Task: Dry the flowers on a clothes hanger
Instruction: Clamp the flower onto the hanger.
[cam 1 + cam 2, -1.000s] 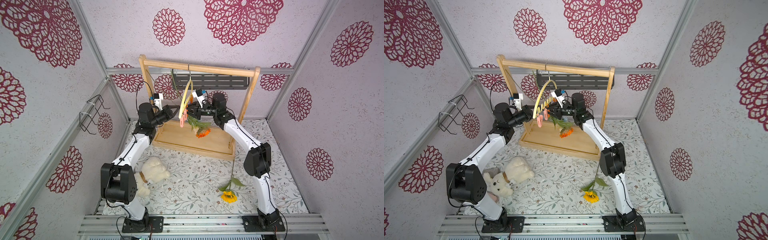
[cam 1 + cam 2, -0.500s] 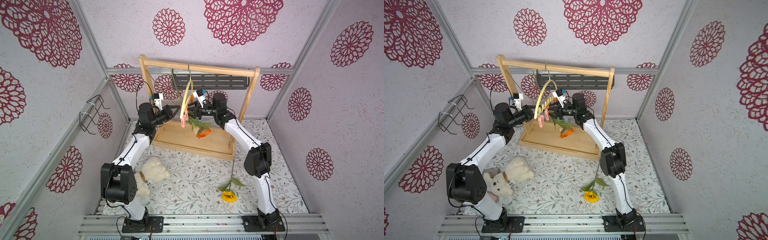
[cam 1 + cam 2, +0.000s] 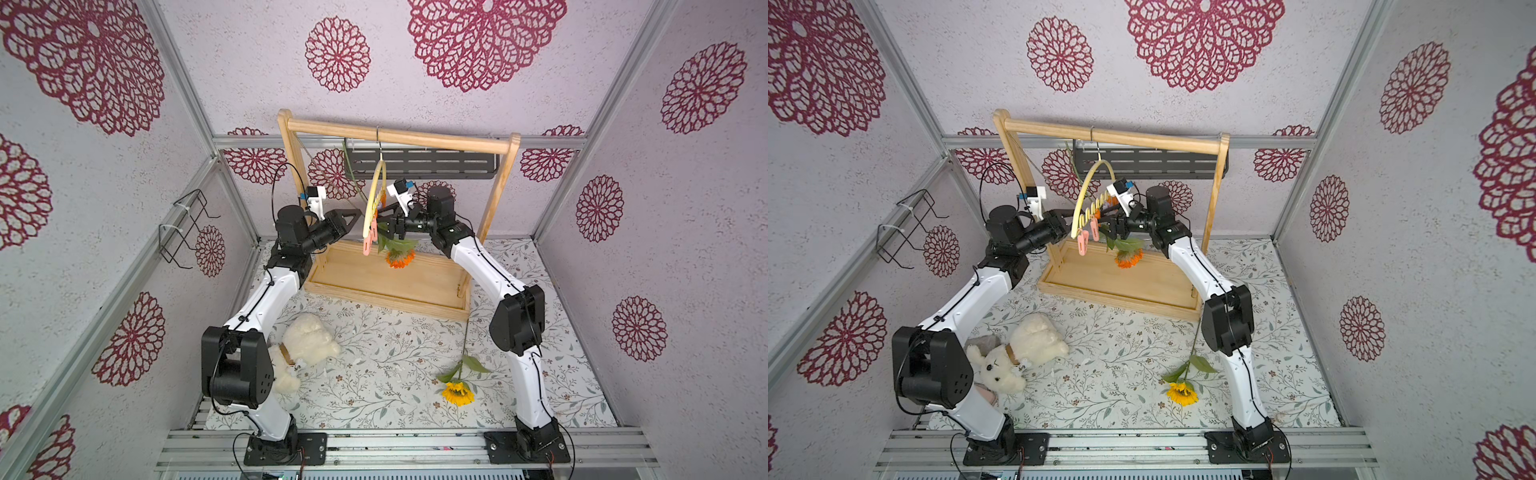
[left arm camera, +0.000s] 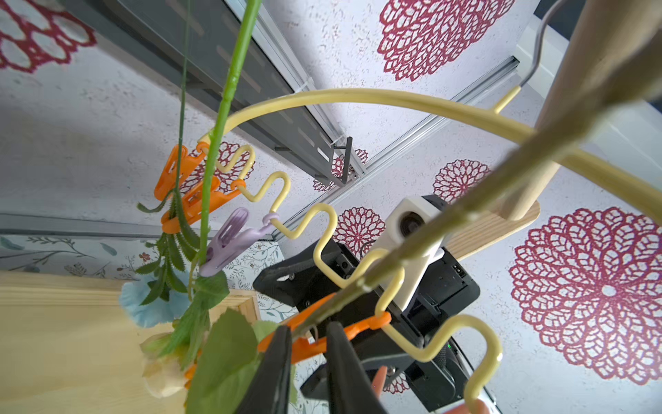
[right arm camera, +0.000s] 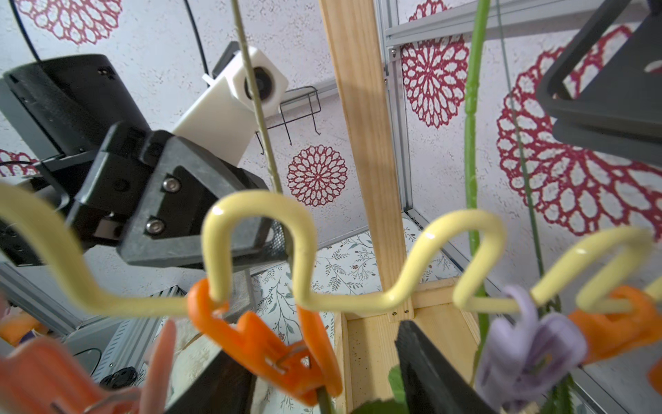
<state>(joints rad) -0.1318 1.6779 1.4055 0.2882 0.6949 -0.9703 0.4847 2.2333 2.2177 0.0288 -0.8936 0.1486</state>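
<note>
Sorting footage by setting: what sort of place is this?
Likely a staged robot test cell, not a home: patterned walls in aluminium framing, robot arms mounted on a metal rail, and a wooden rack holding a clothes hanger.

Pale, seemingly textured walls, red rosettes; floral mat

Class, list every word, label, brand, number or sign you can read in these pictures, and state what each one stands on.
No readable text anywhere.
A small tag on the teddy bear is too small to read.
The clothes hanger, its clothespins and the wooden rack carry no lettering.
</note>
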